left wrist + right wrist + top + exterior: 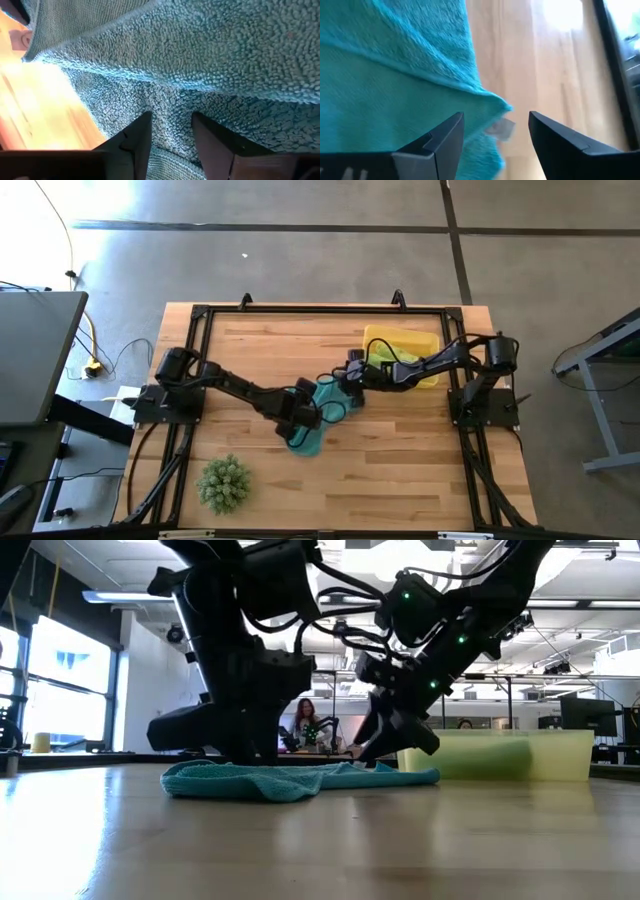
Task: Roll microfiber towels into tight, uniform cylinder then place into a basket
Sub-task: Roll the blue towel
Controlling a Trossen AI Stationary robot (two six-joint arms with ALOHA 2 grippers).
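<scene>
The teal towel (318, 416) lies flat and rumpled near the middle of the wooden table (400, 470), one part folded over another. Both arms reach in over it.

The left gripper (171, 131) is down on the towel near its front portion. Its fingers (139, 140) stand apart, tips pressed into the pile, with a strip of cloth showing between them (nothing is pinched). From the low view its fingertips sit at the level of the cloth.

The right gripper (496, 131) is at the towel's far edge, on the basket's side. Its jaws are partly open; a corner of the towel with a small label lies between them, not clamped.

The basket (428, 342), yellow and translucent, stands at the far right of the table, just beyond the right arm. A lime-green towel (490, 760) shows through its wall in the low view.

A spiky green plant (223, 483) sits at the front left, well apart from the towel.
</scene>
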